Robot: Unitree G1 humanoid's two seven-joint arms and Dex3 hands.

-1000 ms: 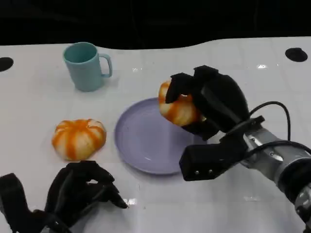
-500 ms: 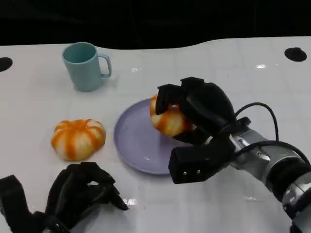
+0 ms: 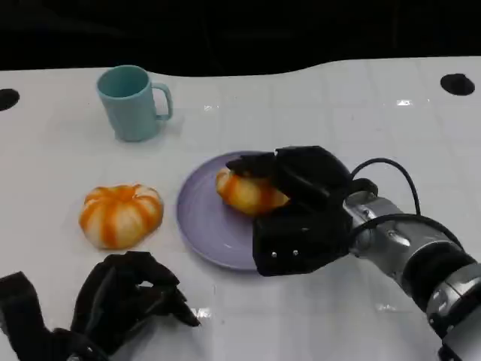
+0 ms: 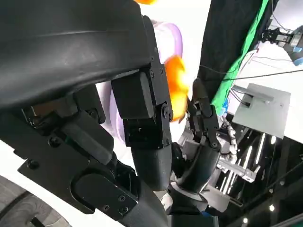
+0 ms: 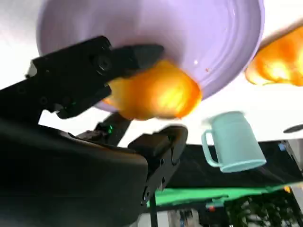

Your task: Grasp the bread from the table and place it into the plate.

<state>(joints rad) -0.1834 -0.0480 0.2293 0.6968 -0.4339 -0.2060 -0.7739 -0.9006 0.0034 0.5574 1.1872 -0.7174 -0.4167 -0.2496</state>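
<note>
You are at the placing step: your right hand is opening its black fingers around the round orange-and-white striped bread roll, and the roll sits low over the far part of the round lavender plate, seemingly touching its surface or just above it; the right wrist view shows the roll against the plate's inner face but does not settle whether its weight is down. The next move, as I judge it, is to finish spreading those fingers so the roll settles, then lift the hand up and back without dragging the roll off the rim. Your left hand is held above the white table near you, fingers curled in and holding nothing. A second striped bread roll lies on the table just left of the plate, and a pale teal mug stands well beyond it.
</note>
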